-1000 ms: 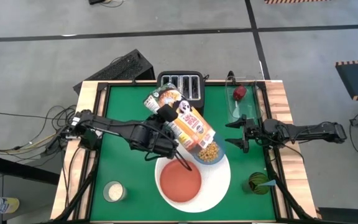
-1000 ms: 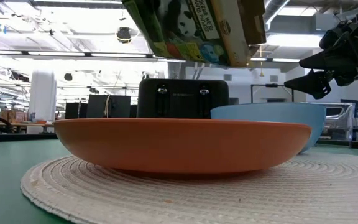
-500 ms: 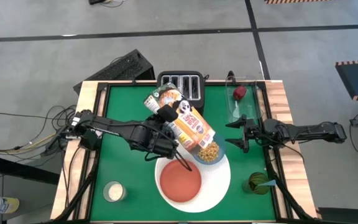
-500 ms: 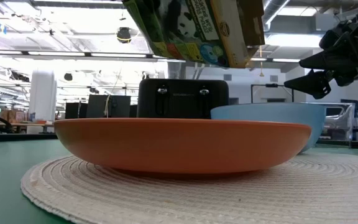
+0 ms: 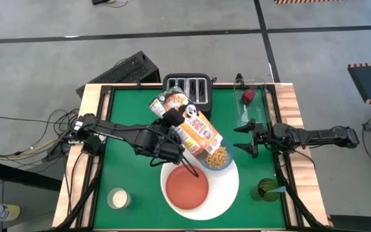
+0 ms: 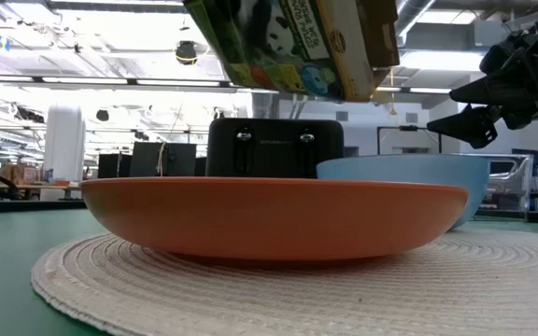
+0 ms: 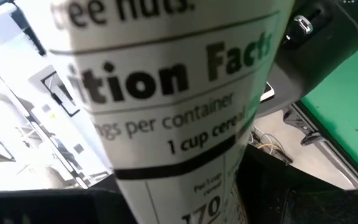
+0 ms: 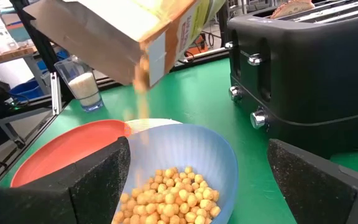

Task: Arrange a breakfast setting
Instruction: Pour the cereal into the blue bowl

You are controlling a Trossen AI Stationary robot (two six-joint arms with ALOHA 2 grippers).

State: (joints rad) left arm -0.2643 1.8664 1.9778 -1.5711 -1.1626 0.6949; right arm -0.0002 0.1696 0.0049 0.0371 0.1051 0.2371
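Note:
My left gripper (image 5: 172,132) is shut on a printed cereal box (image 5: 192,129), tilted above the small blue bowl (image 5: 218,158). Yellow cereal (image 8: 143,93) falls from the box's low open end into the bowl, where cereal (image 8: 166,196) lies in a heap. The bowl and the red-orange plate (image 5: 187,188) rest on a round white woven mat (image 5: 229,190). My right gripper (image 5: 247,138) is open and empty, just right of the bowl. A dark red piece (image 5: 248,96) lies in a clear container at the far right. My left gripper holds the cereal box about halfway along its length, coming level from the table's left. One finger (image 5: 171,118) lies across the box's printed face; the other is hidden under the box. The box is lifted clear, its open end (image 8: 151,65) tilted down over the bowl.
A black toaster (image 5: 187,89) stands at the far edge, behind the box. A glass of milk (image 5: 118,198) stands near left. A green cup (image 5: 263,191) with a light-blue piece sticking out stands near right. Wooden rails (image 5: 89,129) border the green table.

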